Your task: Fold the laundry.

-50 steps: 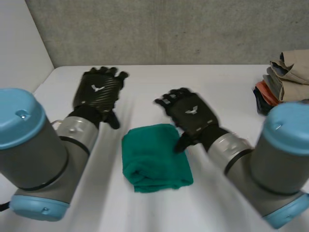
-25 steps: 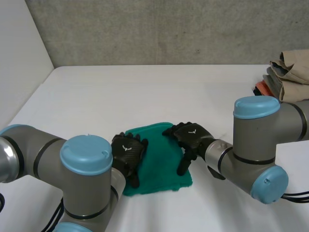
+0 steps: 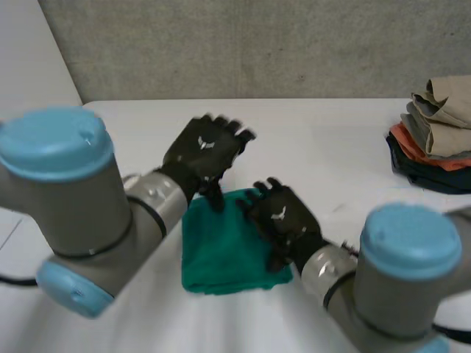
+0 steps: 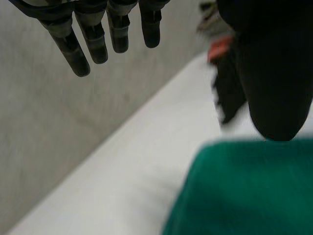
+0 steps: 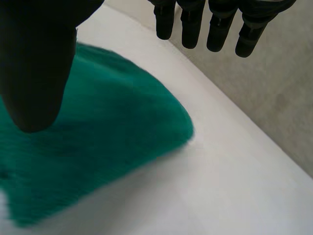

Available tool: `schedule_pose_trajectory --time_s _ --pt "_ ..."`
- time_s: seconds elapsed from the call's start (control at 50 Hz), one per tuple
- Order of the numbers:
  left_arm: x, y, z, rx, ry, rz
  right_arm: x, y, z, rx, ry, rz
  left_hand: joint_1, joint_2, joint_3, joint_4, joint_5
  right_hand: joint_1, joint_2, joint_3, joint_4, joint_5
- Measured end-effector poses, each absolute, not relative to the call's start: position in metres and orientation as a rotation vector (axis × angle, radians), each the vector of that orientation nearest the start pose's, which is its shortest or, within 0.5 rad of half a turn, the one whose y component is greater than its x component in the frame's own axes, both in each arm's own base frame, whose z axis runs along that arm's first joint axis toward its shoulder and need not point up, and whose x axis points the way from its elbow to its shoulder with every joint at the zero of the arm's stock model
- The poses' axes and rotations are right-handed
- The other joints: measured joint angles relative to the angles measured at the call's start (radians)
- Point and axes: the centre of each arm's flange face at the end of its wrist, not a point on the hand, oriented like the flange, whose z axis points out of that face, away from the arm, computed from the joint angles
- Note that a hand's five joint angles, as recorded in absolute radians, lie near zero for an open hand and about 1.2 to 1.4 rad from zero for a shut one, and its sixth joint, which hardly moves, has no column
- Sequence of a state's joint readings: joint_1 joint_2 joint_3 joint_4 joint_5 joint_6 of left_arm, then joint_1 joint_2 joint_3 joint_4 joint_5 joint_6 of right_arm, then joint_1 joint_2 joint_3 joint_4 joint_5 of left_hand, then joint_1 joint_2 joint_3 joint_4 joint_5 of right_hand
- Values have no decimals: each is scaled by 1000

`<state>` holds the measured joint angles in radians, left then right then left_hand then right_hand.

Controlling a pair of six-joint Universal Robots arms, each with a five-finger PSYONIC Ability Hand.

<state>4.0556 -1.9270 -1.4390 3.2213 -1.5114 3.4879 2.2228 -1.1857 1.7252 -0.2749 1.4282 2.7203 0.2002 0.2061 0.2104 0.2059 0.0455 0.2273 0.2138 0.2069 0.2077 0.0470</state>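
A folded green cloth (image 3: 221, 254) lies on the white table (image 3: 331, 154) in front of me. My left hand (image 3: 204, 153) hovers over the cloth's far left corner, open, fingers straight and pointing away. In the left wrist view its fingers (image 4: 93, 44) hang in the air, the thumb above the green cloth (image 4: 244, 191). My right hand (image 3: 285, 219) is over the cloth's right side, open, nothing in it. In the right wrist view its fingers (image 5: 215, 27) are straight above the table past the green cloth (image 5: 102, 142), whose rounded corner lies under the palm.
A stack of folded clothes (image 3: 436, 132), beige on top with orange and dark pieces below, sits at the table's far right edge. A grey wall (image 3: 243, 44) runs behind the table. Bare white table spreads beyond the cloth.
My left hand has left the cloth's left edge and moved toward its far left corner. The right hand stays over the cloth's right side while its arm has swung nearer.
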Motion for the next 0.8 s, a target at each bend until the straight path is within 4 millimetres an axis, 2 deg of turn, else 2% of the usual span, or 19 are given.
schedule_pose_trajectory --time_s 0.08,0.18,0.3,0.56,0.66,0.74,0.76,0.8 --pt "-343 -215 258 1501 2194 -2312 324 -154 146 -1343 1834 -1733 0 0 0 0 0 0 0 0 0 0" --pt "-348 -215 266 1722 2212 -2328 328 -141 125 -1402 1805 -1708 0 0 0 0 0 0 0 0 0 0" --pt "-351 -217 259 1853 2266 -2281 334 -145 107 -1466 1775 -1749 0 0 0 0 0 0 0 0 0 0" --pt "-353 -216 251 1857 2290 -2249 345 -161 98 -1475 1718 -1856 0 0 0 0 0 4 15 33 31 20" --pt "-352 -216 253 1853 2286 -2255 349 -166 101 -1461 1705 -1874 0 0 0 0 0 204 214 227 225 188" --pt "-352 -216 254 1847 2281 -2262 354 -173 104 -1447 1687 -1894 0 0 0 0 0 592 637 618 616 576" --pt "-351 -216 255 1845 2281 -2264 356 -175 105 -1442 1683 -1899 0 0 0 0 0 732 814 811 796 753" --pt "-351 -217 255 1842 2281 -2265 358 -177 106 -1436 1679 -1905 0 0 0 0 0 794 919 916 923 871"
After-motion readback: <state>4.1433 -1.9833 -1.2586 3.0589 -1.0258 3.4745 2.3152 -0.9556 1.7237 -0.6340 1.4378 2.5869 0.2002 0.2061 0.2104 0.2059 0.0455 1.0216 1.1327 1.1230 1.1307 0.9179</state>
